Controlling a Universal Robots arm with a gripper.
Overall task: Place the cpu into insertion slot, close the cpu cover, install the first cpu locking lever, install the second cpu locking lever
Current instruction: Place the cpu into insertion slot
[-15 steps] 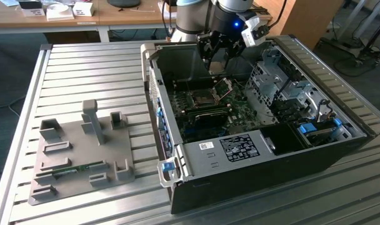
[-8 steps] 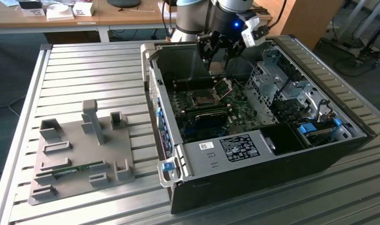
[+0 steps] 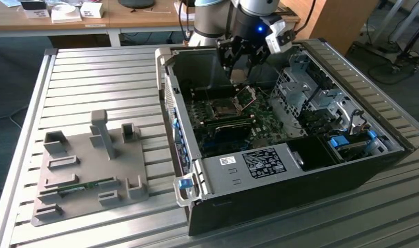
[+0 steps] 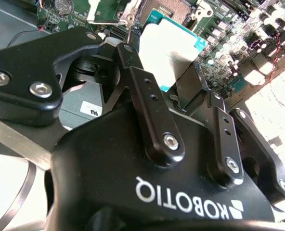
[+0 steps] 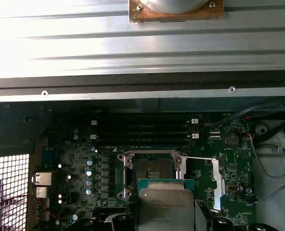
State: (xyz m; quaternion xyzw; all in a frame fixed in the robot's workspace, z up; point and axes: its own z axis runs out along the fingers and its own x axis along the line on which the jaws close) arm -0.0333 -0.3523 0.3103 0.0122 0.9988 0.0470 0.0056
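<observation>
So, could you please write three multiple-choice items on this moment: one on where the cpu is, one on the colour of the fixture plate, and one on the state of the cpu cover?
1. Where is the cpu? A) held by the gripper, not yet in the socket B) seated in the socket C) in a person's hand
2. What colour is the fixture plate? A) red B) yellow C) grey
3. How is the cpu cover? A) shut over the socket B) swung open C) removed altogether
Answers: 1 A, the gripper is shut on it and the socket is bare; 2 C, grey in the exterior view; 3 B, it stands raised beside the socket.
</observation>
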